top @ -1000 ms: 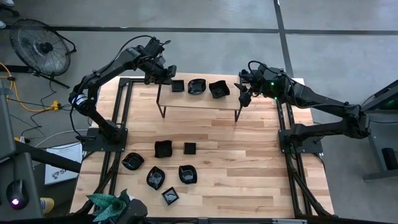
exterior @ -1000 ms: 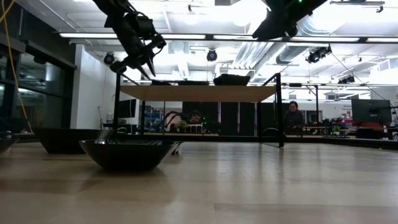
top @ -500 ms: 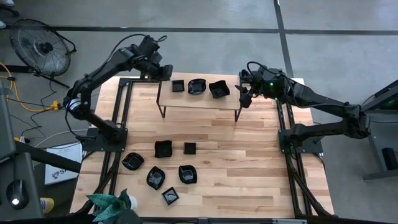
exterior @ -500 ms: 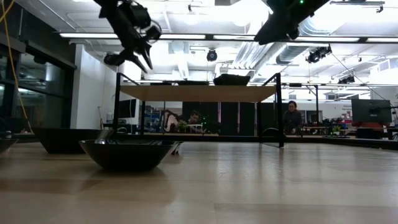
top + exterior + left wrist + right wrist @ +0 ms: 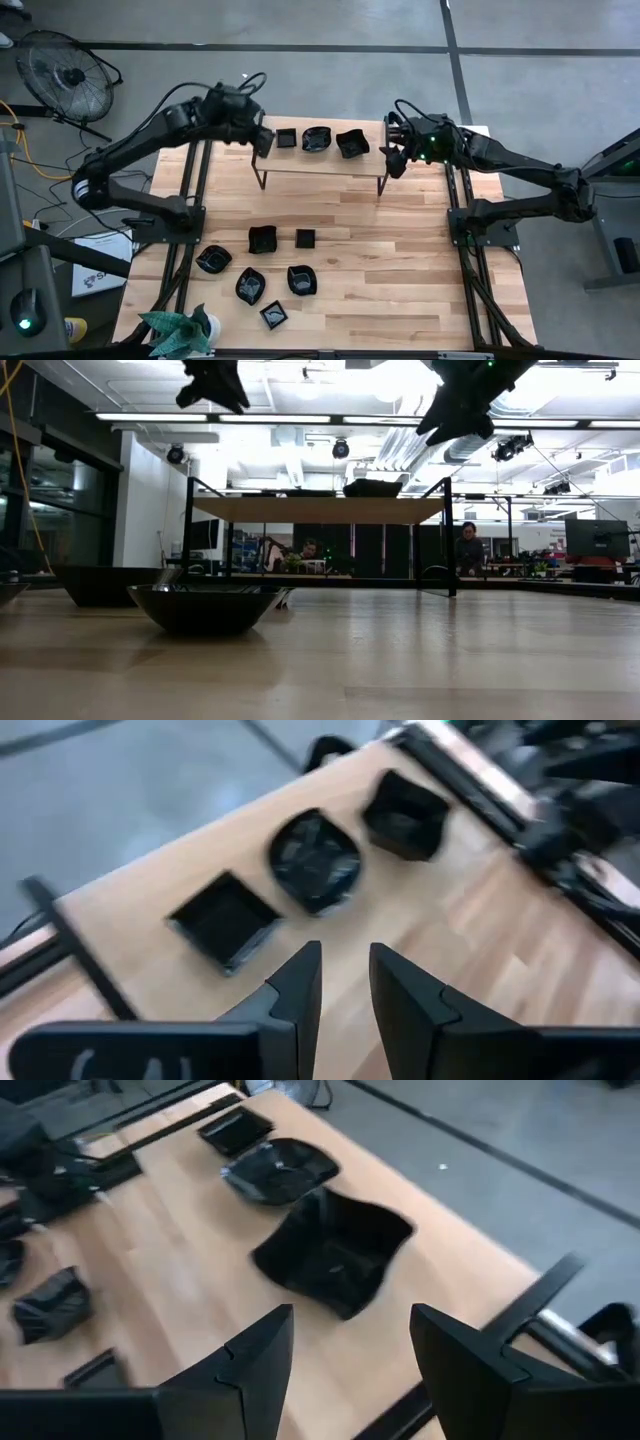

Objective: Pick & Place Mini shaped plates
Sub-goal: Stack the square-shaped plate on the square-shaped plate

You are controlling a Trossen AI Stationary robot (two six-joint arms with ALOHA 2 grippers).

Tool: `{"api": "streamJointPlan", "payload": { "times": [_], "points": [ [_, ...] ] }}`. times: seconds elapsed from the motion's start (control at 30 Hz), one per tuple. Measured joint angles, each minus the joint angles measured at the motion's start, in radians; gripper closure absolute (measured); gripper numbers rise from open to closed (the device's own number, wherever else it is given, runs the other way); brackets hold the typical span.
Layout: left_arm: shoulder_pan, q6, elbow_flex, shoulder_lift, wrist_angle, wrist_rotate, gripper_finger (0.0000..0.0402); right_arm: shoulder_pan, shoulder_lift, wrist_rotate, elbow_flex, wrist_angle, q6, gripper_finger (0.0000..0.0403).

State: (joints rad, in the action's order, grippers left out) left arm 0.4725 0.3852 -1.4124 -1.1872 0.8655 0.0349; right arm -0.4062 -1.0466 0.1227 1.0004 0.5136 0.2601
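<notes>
Mini plates [image 5: 318, 140] sitting on shelf [image 5: 320, 165]; left gripper [image 5: 340, 985] hovering empty, jaws narrowly parted; right gripper [image 5: 345, 1355] spread, tilted, facing wavy plate [image 5: 335, 1252].

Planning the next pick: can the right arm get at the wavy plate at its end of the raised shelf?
Probably yes. The right claw is open and empty, the wavy plate lies just ahead on the shelf, nothing between.

Dark jointed arms, apparently black cables.

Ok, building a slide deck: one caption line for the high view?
Both grippers, left and right, hover empty at either end of a raised shelf holding three mini plates; six more wait on the table below.
</notes>
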Motion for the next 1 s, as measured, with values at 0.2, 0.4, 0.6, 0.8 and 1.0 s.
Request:
{"api": "streamJointPlan", "payload": {
  "times": [0.2, 0.4, 0.6, 0.8, 1.0],
  "points": [
    [-0.102, -0.011, 0.149, 0.148, -0.091, 0.002, 0.0317, 0.126, 0.002, 0.069, 0.0, -0.005, 0.11, 0.0206],
    [-0.193, 0.038, 0.331, 0.326, -0.222, 0.01, 0.0317, 0.299, 0.001, 0.189, 0.0, -0.001, 0.315, 0.0206],
    [-0.285, 0.064, 0.529, 0.498, -0.402, 0.01, 0.0317, 0.464, -0.037, 0.296, 0.0, 0.037, 0.596, 0.0206],
    [-0.371, 0.068, 0.665, 0.615, -0.489, 0.008, 0.0317, 0.555, -0.178, 0.288, 0.0, 0.02, 0.917, 0.0206],
    [-0.433, 0.039, 0.722, 0.698, -0.518, 0.001, 0.0317, 0.589, -0.391, 0.238, 0.0, -0.123, 1.124, 0.0206]
  ]
}}
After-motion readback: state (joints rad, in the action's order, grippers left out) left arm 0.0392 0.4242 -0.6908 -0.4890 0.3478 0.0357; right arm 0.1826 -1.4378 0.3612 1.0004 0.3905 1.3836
